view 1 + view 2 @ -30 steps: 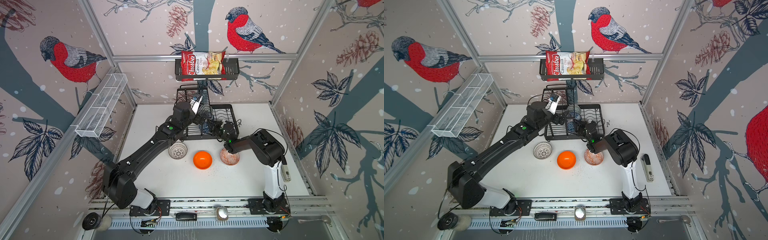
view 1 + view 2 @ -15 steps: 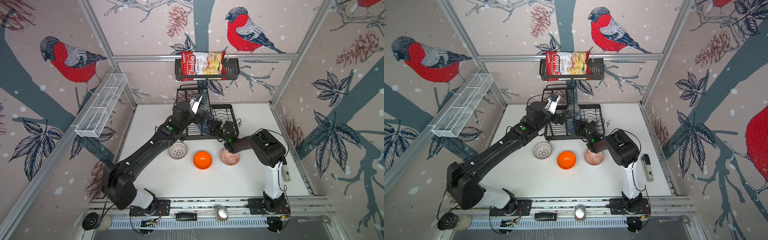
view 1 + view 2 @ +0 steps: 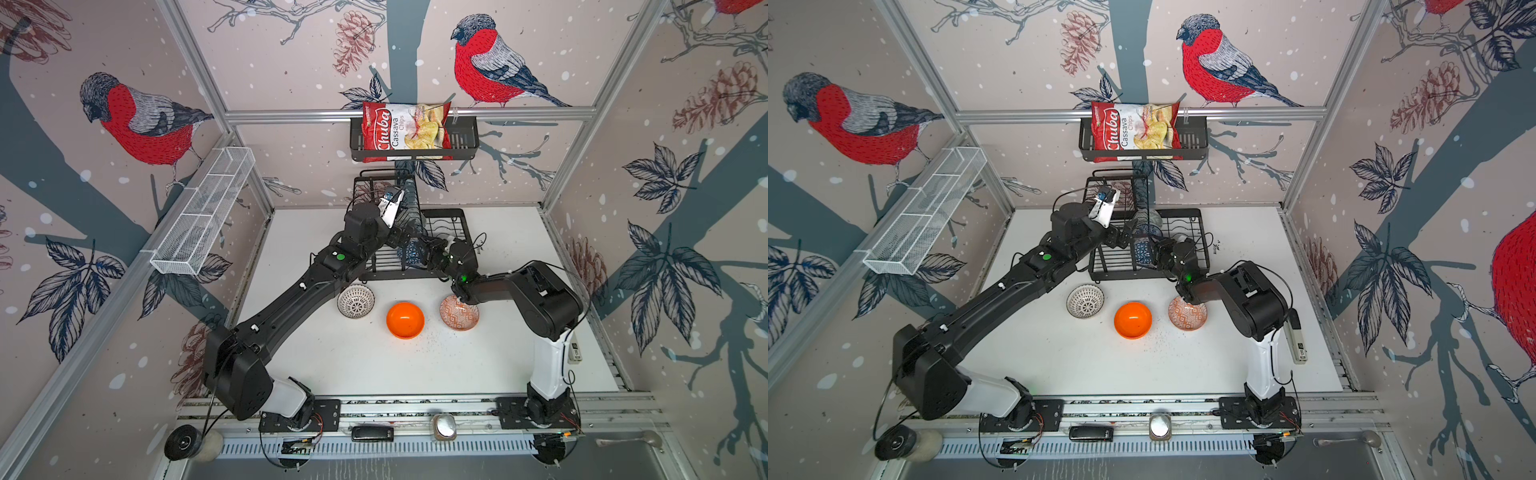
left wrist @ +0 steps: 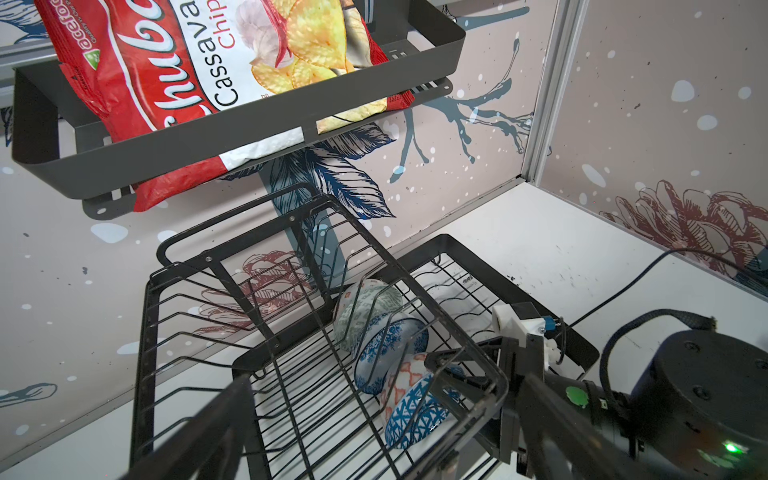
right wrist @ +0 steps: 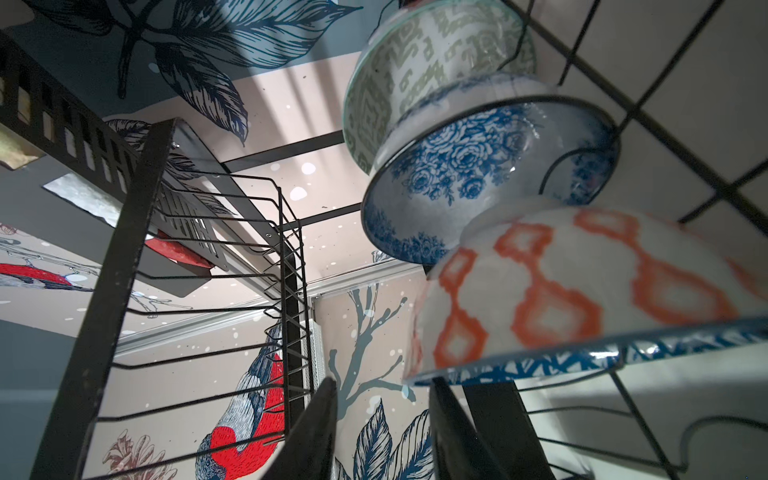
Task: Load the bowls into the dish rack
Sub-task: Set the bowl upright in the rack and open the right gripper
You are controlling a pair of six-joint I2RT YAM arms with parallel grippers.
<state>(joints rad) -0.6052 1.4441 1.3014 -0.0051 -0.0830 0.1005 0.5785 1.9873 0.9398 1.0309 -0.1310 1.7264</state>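
Change since a second ago: my right pincer (image 5: 380,386) has let its jaws part. In both top views the left arm sits where it was, while the right arm's elbow has shifted outward.
Dish rack: the dish rack (image 3: 464,216) stands at the back of the desk (image 3: 374,365), below the wall basket that holds the chips bag (image 3: 405,129).
Loaded: three bowls stand on edge in one row in the base tray's wires. The grey-green bowl (image 4: 365,307) is at the back, the blue floral bowl (image 4: 390,345) is nested against it, and the blue-lattice bowl (image 4: 415,411), with orange diamonds outside, is at the front.
Left to load: three bowls sit upright on the desk in front of the rack, the black-lined white bowl (image 3: 355,301), the plain orange bowl (image 3: 405,320) and the orange-red patterned bowl (image 3: 459,312). I'd call the job half done.
Right pincer: released, with wall showing between the fingers. The blue-lattice bowl's rim lies just past the fingertips, and I cannot tell whether it touches one. I judge the wires carry that bowl.
Left pincer: my left pincer (image 3: 1121,241) is spread wide and empty over the base tray, much higher than the bowl row.
Nearest unloaded bowl: the orange-red patterned bowl lies under my right forearm, well apart from the pincer.
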